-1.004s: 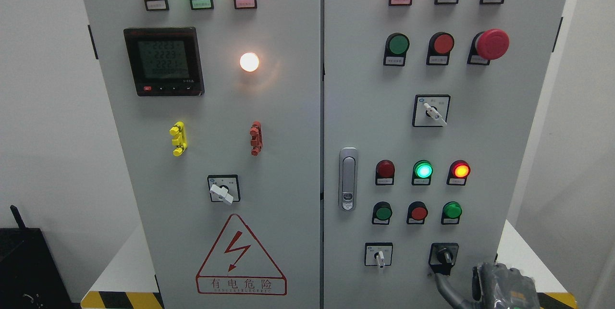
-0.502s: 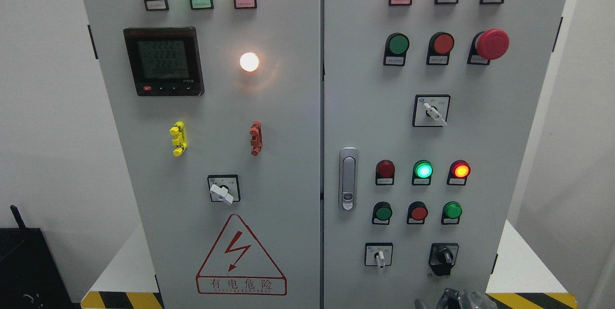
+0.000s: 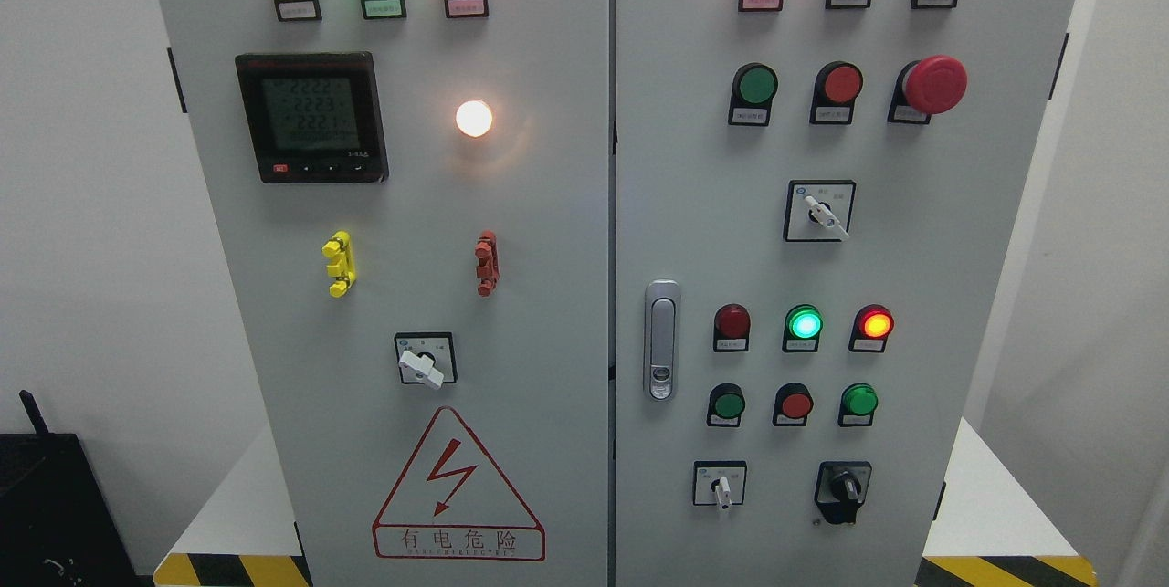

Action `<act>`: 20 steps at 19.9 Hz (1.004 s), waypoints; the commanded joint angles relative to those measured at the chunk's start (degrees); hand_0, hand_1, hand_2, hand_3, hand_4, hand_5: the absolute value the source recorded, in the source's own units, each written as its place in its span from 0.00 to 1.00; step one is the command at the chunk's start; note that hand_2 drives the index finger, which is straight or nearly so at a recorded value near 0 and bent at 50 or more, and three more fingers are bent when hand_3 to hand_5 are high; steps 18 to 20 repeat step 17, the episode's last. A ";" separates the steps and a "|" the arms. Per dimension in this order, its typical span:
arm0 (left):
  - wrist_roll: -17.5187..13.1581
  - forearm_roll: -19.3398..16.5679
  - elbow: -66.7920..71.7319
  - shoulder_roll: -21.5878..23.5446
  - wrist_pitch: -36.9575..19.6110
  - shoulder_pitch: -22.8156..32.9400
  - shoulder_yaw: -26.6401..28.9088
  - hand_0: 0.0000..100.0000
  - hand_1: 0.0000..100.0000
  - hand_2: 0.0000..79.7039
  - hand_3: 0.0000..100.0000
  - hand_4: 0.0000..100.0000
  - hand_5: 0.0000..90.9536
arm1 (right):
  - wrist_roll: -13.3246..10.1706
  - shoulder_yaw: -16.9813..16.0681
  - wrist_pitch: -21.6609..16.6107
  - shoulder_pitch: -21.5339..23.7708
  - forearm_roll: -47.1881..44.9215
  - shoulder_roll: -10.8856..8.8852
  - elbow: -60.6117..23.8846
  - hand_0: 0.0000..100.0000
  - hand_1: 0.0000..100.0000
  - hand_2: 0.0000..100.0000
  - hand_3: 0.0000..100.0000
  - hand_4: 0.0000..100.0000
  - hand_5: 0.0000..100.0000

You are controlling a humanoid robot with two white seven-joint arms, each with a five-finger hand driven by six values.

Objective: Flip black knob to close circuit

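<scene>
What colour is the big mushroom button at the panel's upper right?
Red: the mushroom button shows clearly in the head view.

Two doors counted. One meter. One black knob. Three white selector switches seen. One mushroom button. One door handle. One warning triangle noted. Two terminal blocks tallied.

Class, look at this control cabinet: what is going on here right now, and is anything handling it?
Nothing is touching the panel at this moment; neither robot hand is in view. The black knob sits at the lower right of the right door, its pointer roughly vertical. Beside it to the left is a white selector switch. Above, a green lamp and an orange-red lamp glow, and the meter on the left door shows readings.
</scene>
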 commanded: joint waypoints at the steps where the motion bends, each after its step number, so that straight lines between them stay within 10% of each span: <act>1: 0.05 0.44 -0.06 -0.03 -0.01 0.00 0.62 0.00 0.00 0.00 0.05 0.02 0.00 | 0.35 -4.07 -2.58 6.24 -9.64 1.97 -2.90 0.00 0.00 0.00 0.03 0.02 0.00; 20: 0.05 0.44 -0.06 -0.03 -0.01 0.00 0.62 0.00 0.00 0.00 0.05 0.02 0.00 | 3.69 -3.37 -7.42 11.96 -15.97 1.35 -2.02 0.00 0.00 0.00 0.01 0.01 0.00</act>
